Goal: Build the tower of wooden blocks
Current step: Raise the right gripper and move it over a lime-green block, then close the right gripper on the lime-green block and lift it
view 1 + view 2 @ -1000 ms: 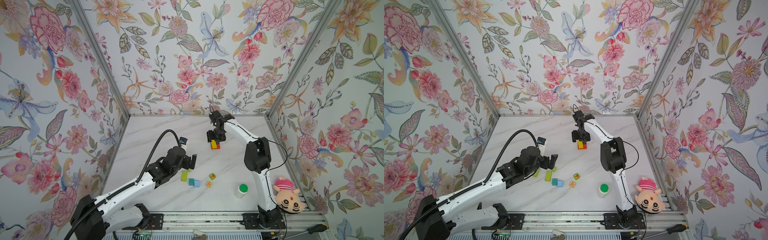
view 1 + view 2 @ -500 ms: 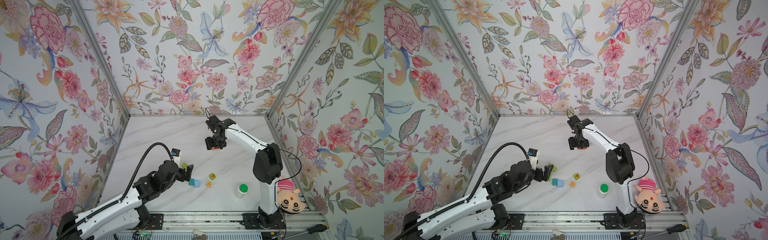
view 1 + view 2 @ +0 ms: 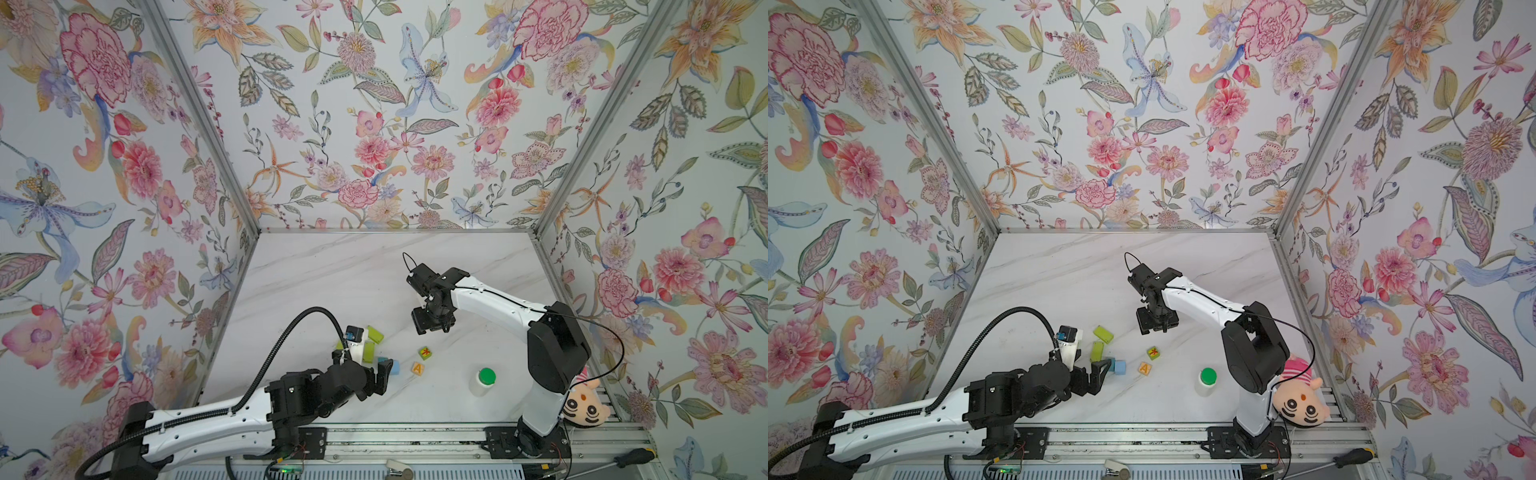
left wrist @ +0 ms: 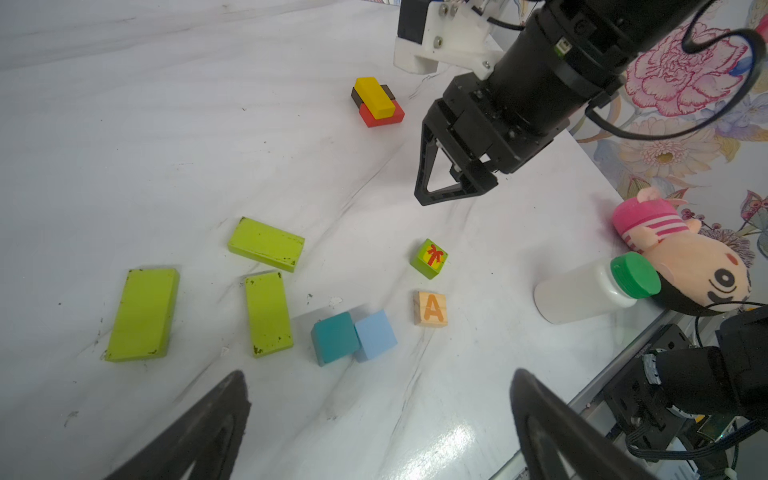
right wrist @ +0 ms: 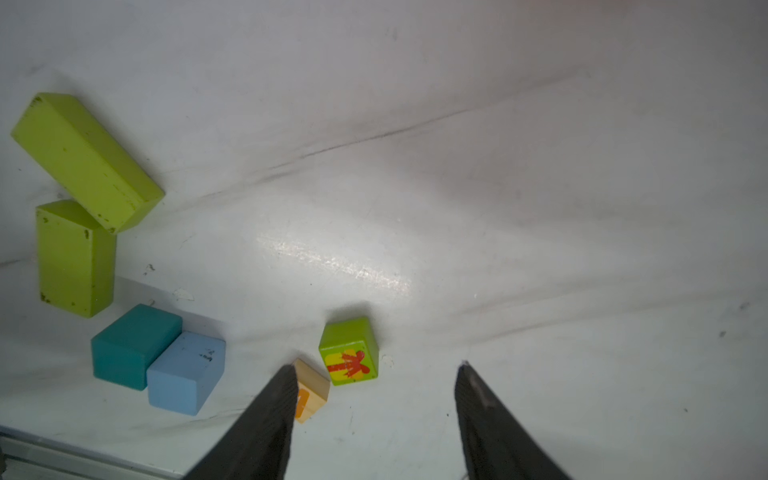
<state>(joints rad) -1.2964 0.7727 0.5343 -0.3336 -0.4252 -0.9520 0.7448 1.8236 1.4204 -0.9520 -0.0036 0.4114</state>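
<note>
The tower [image 4: 376, 102], yellow on red and brown, shows only in the left wrist view; my right arm hides it in both top views. My right gripper [image 3: 430, 323] [image 5: 376, 368] hangs open and empty above the table, between the tower and the loose wood blocks. Loose are a green red-marked cube [image 3: 424, 353], a tan "A" cube [image 3: 417, 368], a light-blue cube [image 4: 376, 334], a teal cube [image 4: 334, 338] and three lime-green oblongs [image 4: 266, 243]. My left gripper [image 3: 382, 374] [image 4: 380, 374] stands wide open and empty just in front of the blue cubes.
A white green-capped bottle [image 3: 482, 380] stands at the front right. A plush doll [image 3: 586, 405] lies by the right arm's base. Flowered walls close in three sides, and a metal rail [image 3: 415, 440] runs along the front.
My right gripper has left the tower and moved toward the front, over the loose cubes, its jaws a little narrower. My left arm has drawn back from the lime-green oblongs toward the front.
</note>
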